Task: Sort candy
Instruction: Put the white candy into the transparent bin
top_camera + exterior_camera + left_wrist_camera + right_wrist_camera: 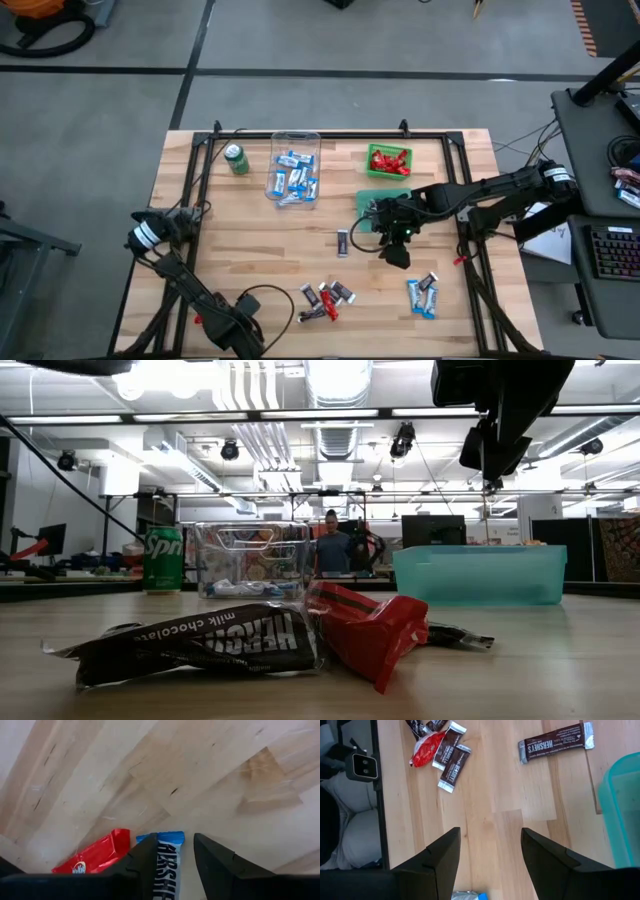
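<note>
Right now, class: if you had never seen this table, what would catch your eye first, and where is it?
Probably the clear bin filled with blue-and-white candy at the table's far middle, with the small green bin of red candy to its right. Next, the loose dark and red candy heap near the front edge. The right claw hangs open above the table's middle, beside the teal tray.

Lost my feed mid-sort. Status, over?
Right hand open, empty, beside teal plastic bin. Left hand at blue-and-white wrapped candy bar. Loose wrapped bars unsorted on wooden table. Nothing blocking.
</note>
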